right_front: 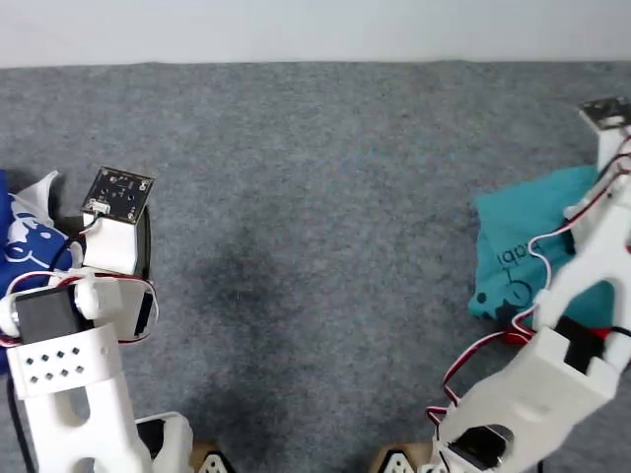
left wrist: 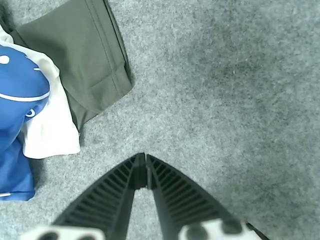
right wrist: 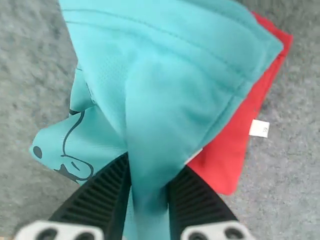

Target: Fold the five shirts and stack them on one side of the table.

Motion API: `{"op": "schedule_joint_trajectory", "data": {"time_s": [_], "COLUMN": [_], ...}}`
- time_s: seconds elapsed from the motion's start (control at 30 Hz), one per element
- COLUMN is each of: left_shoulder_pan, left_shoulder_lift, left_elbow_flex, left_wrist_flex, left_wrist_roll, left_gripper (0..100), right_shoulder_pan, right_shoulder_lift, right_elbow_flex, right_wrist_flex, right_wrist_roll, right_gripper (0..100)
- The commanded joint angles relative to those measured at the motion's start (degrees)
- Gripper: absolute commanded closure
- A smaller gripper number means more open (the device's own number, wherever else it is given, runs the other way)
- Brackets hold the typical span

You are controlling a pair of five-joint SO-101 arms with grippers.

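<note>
My right gripper [right wrist: 152, 167] is shut on a raised fold of the teal shirt [right wrist: 165, 75], which lies on top of a red shirt [right wrist: 240, 135] with a white tag. From above, the teal shirt [right_front: 527, 246] sits at the table's right side under the right arm [right_front: 582, 276], with a strip of red [right_front: 515, 335] showing at its near edge. My left gripper [left wrist: 145, 161] is shut and holds nothing, hovering over bare grey carpet. Beside it lie an olive-green shirt [left wrist: 82, 55] and a blue and white shirt [left wrist: 22, 105], bunched at the left edge [right_front: 22, 236].
Grey carpet-like cloth [right_front: 325, 217] covers the table, open across the middle between the two arms. A pale wall strip [right_front: 315, 30] runs along the far edge. The arm bases stand at the near edge.
</note>
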Motion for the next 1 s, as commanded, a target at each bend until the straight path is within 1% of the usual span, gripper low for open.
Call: {"op": "schedule_joint_trajectory", "data": {"time_s": [0.0,0.2,0.4,0.43,0.53,0.6,0.7,0.77,0.83,0.9,0.97], "left_shoulder_pan": [0.0,0.0,0.0,0.0,-0.18,-0.18,-0.18,-0.18,-0.09,-0.09,-0.09], "left_shoulder_lift": [-0.62,-0.79,-0.79,-0.79,-0.79,-0.79,-0.79,-0.79,-0.79,-0.79,-0.79], "left_elbow_flex": [-0.57,-0.57,-0.57,-0.57,-0.57,-0.57,-0.57,-0.57,-0.57,-0.57,-0.57], "left_wrist_flex": [0.0,0.0,0.0,0.0,0.0,0.0,0.0,0.0,0.0,0.0,0.09], "left_wrist_roll": [-0.7,-0.7,-0.7,-0.7,-0.7,-0.7,-0.7,-0.7,-0.7,-0.7,-0.7], "left_gripper": [100,100,100,100,100,100,100,100,100,100,100], "right_shoulder_pan": [2.86,6.46,7.16,7.16,7.16,7.52,7.6,6.81,5.23,3.74,3.12], "right_shoulder_lift": [-0.84,-0.31,3.82,4.79,6.64,6.37,4.18,2.42,1.01,0.04,-0.48], "right_elbow_flex": [-0.88,-0.79,-0.62,-0.62,-0.79,-1.58,-5.71,-7.91,-8.79,-8.26,-5.19], "right_wrist_flex": [-0.31,-6.29,-11.12,-11.03,-10.86,-11.3,-8.66,-4.62,0.22,2.77,2.51], "right_wrist_roll": [2.64,5.19,6.15,6.15,4.92,-0.26,-5.98,-6.07,-6.07,-6.33,-6.33], "right_gripper": [99.0,99.0,98.2,95.9,83.6,77.2,72.9,73.5,76.8,83.9,95.6]}}
